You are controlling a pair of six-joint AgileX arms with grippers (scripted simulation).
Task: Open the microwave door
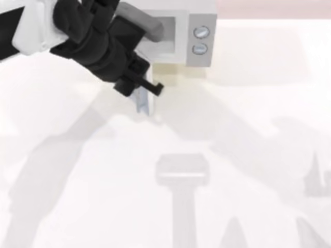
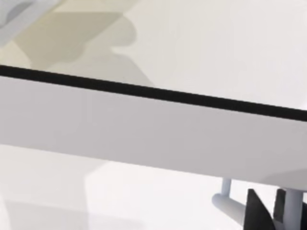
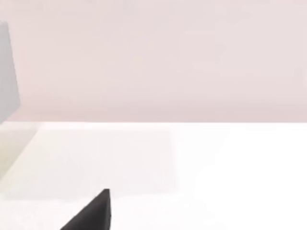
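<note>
One microwave (image 1: 178, 31) at the far edge of the worktop (image 1: 248, 155), a little left of centre: light-grey box, pale cavity exposed, two round silver knobs (image 1: 200, 40) stacked on its right strip. One microwave door (image 2: 144, 129), swung outward toward the front, seen edge-on as a flat grey panel with a dark rim. Left claw (image 1: 146, 88) just in front of the microwave, clamped on the door's pale handle (image 2: 225, 203). Right claw (image 3: 93, 213) barely visible; whether apart or together, cannot tell.
</note>
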